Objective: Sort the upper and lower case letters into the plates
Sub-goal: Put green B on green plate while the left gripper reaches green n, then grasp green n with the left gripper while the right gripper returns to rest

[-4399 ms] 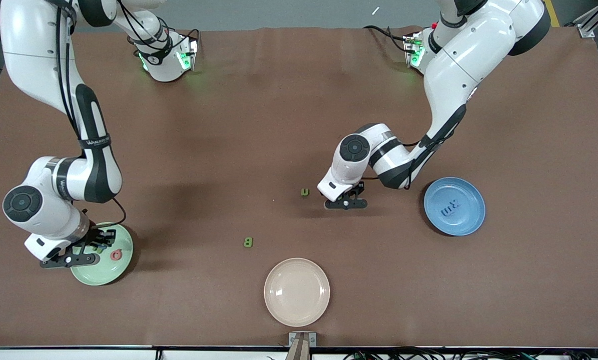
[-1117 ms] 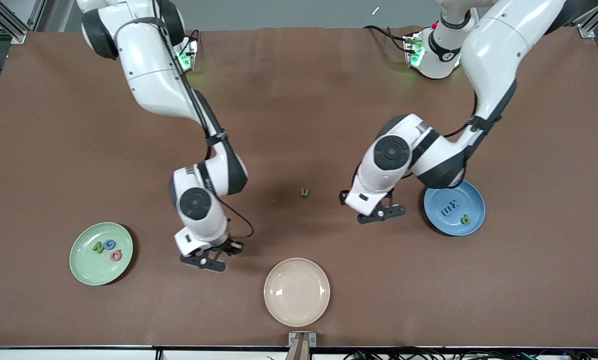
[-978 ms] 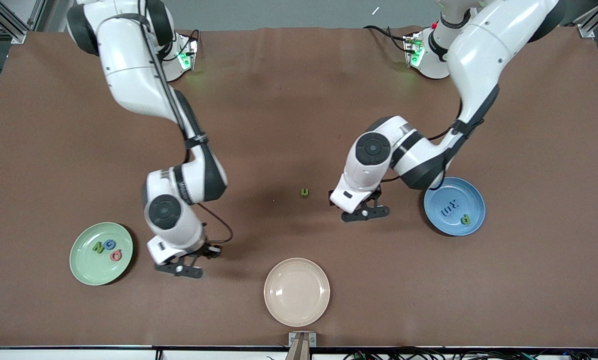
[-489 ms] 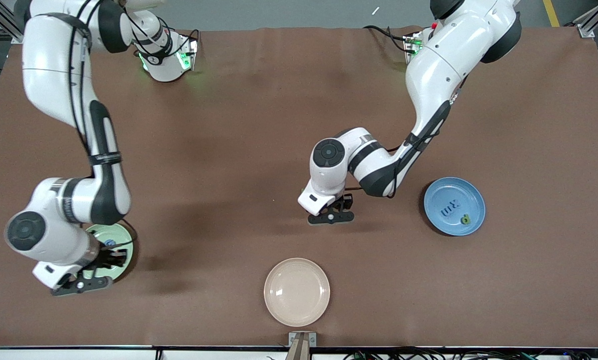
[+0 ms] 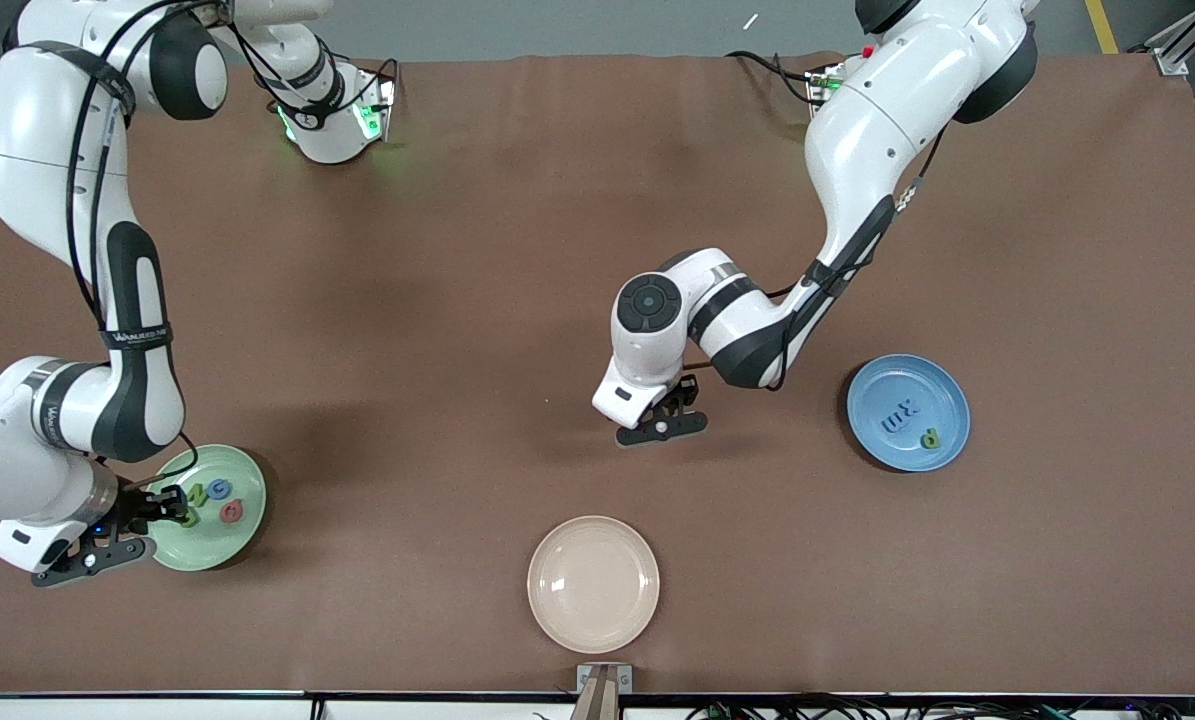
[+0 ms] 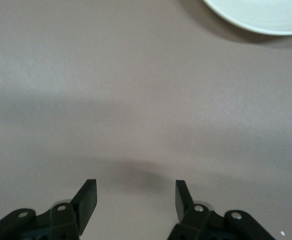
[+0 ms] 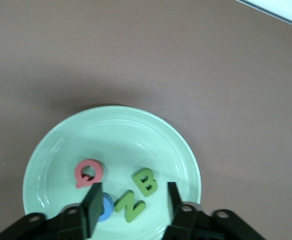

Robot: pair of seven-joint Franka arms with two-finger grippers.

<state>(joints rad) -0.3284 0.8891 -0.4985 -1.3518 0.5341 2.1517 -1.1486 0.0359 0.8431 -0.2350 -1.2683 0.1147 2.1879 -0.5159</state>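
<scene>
Four capitals are seen in the pale green plate (image 5: 207, 540) near the front edge at the right arm's end of the table: a pink Q (image 7: 88, 172), a green B (image 7: 146, 182), a green N (image 7: 129, 205) and a blue letter (image 7: 105, 207). The right gripper (image 7: 131, 207) is held over that plate's rim, fingers apart and empty. The left gripper (image 6: 135, 199) is held low over bare table near the middle, also spread and empty. Small letters, among them a green p (image 5: 928, 438), are seen in the blue plate (image 5: 942, 385) toward the left arm's end. A cream plate (image 5: 593, 583) sits by the front edge.

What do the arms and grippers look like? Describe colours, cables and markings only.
Both arms are glossy white with black joint bands and round black caps. Thin black cables run along them, and grey lettering marks the right arm's forearm. The left gripper and right gripper have black fingers. Green lights glow at the bases.
</scene>
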